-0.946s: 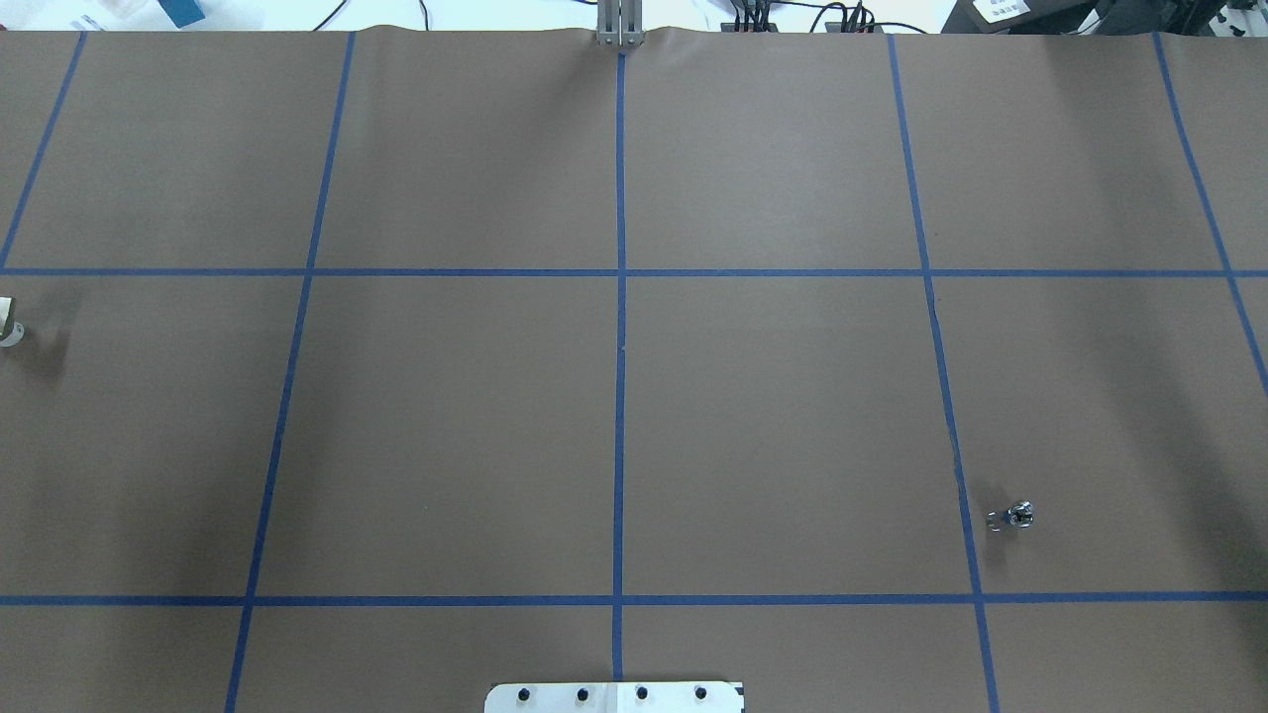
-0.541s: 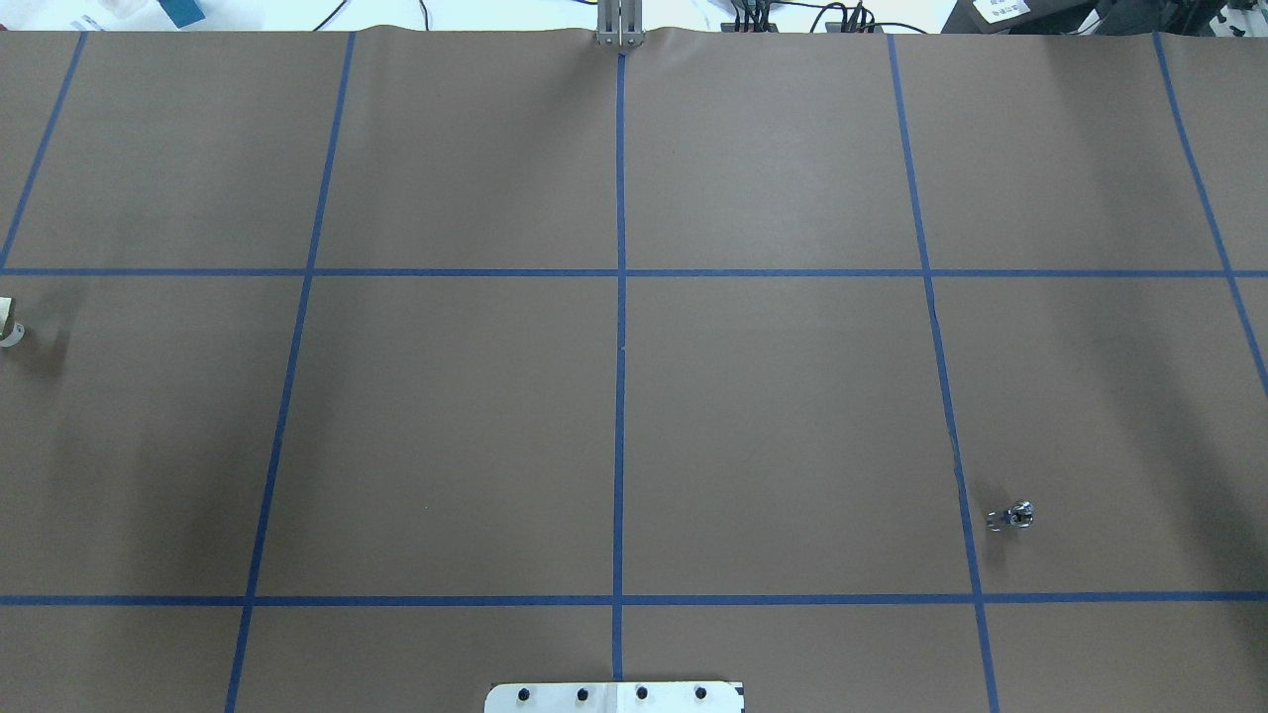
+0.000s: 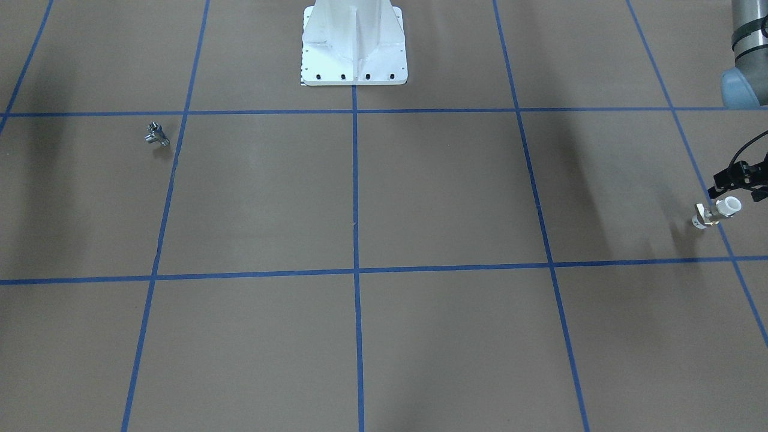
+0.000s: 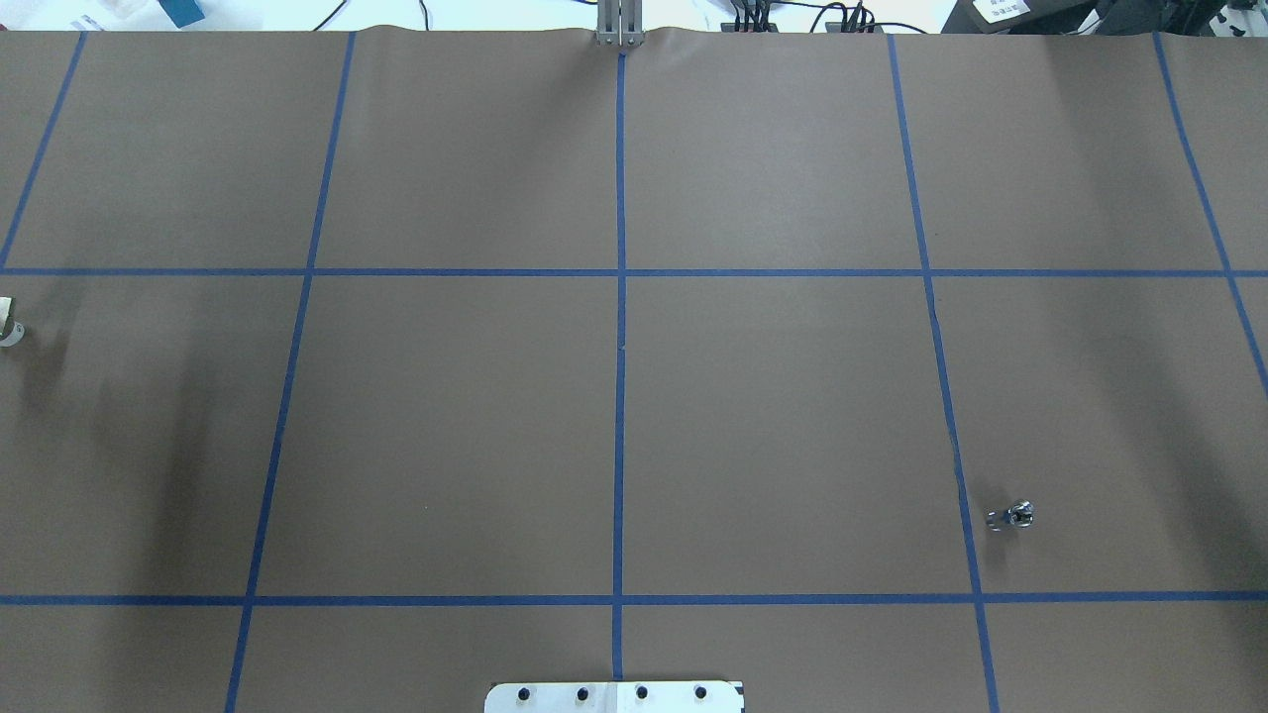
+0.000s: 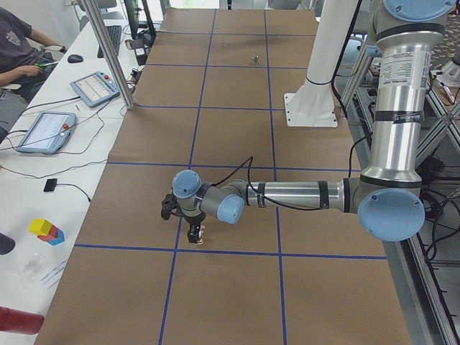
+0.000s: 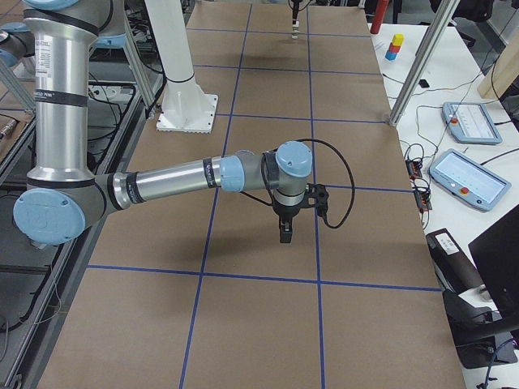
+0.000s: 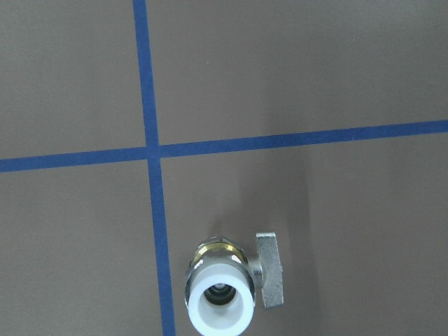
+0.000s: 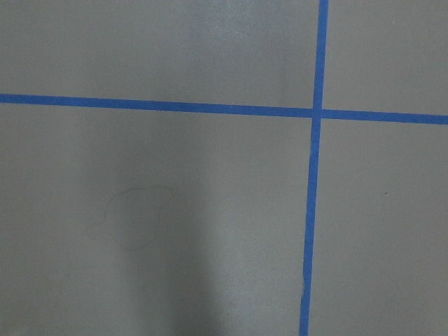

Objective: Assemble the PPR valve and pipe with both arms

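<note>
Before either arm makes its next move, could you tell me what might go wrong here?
1. The PPR valve shows at the very bottom edge of the left wrist view, near the left claw; it is not gripped yet, and its round white end could slip.
2. The pipe is tiny and does not show in the right wrist view, so the right claw may miss or knock it.

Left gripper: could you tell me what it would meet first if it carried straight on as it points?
Probably the small white-ringed brass valve standing just below the left gripper, though the gap is unclear.
</note>
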